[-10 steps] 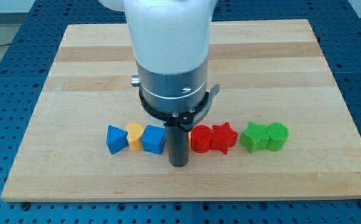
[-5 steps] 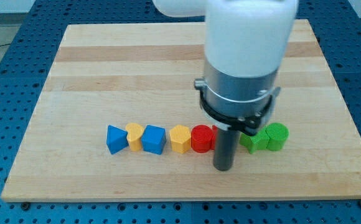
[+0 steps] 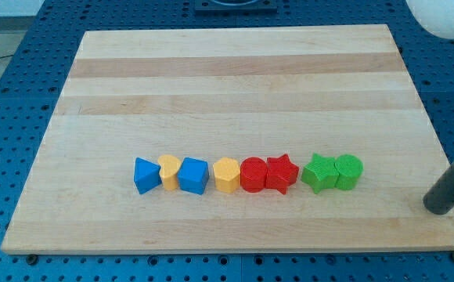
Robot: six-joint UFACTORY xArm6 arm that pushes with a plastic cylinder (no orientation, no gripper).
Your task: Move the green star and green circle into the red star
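Wooden board on a blue perforated table carries one row of blocks along the view's bottom: blue block, yellow block, blue cube, yellow hexagon, red circle. Red star touches the red circle; green star and green circle touch each other, just right of the red star across a small gap. My tip rests at the board's right edge, well apart from the green circle, touching no block.

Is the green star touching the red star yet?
No. A strip of bare board shows between the green star and the red star. My tip sits far off toward the view's right.
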